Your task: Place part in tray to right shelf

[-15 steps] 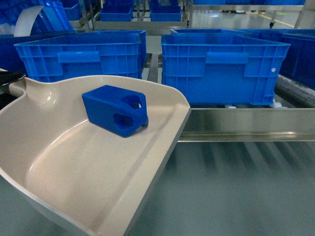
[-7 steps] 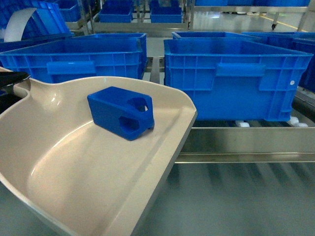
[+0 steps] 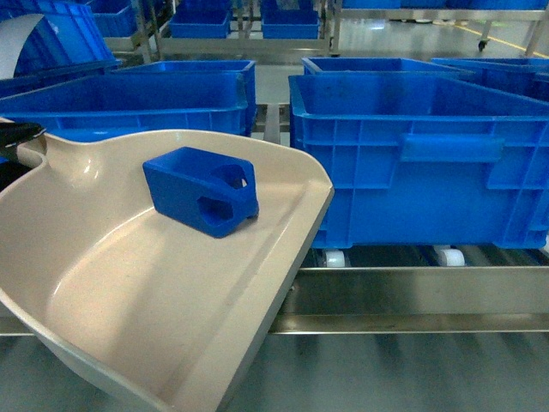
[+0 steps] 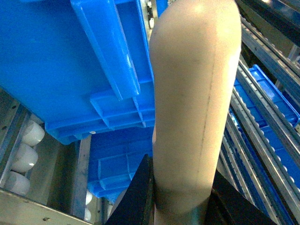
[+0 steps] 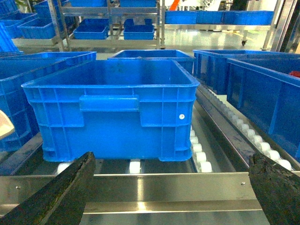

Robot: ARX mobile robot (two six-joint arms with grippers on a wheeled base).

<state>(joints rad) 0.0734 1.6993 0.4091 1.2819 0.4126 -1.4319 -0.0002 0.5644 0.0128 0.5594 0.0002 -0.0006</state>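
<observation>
A: So, what are the fingers doing?

B: The left gripper point(image 4: 180, 206) is clamping the tray's stub handle, its dark fingers point(image 4: 136, 197) pressing on either side of the cream stem. The right gripper point(image 5: 171, 187) is hanging with its jaws spread wide, and nothing is sitting between its two rough black fingertips point(image 5: 61, 194).

A: And the part?

B: The part point(image 3: 202, 190) is lying inside the tray point(image 3: 103, 292), well away from both sets of fingers. It is resting on the tray's floor towards the far rim, its holed end facing forward and to the right. The left fingers are only just showing at the left edge of the head view, where the handle is leaving the frame.

A: What is lying beyond that?

B: The tray's front lip is reaching over the shelf's long steel rail point(image 3: 412, 296). Behind the rail, white rollers point(image 3: 446, 256) are carrying a big blue crate point(image 3: 420, 159), and a second crate point(image 3: 129, 99) is sitting to its left, behind the tray. The right wrist camera is facing that right-hand crate squarely.
</observation>
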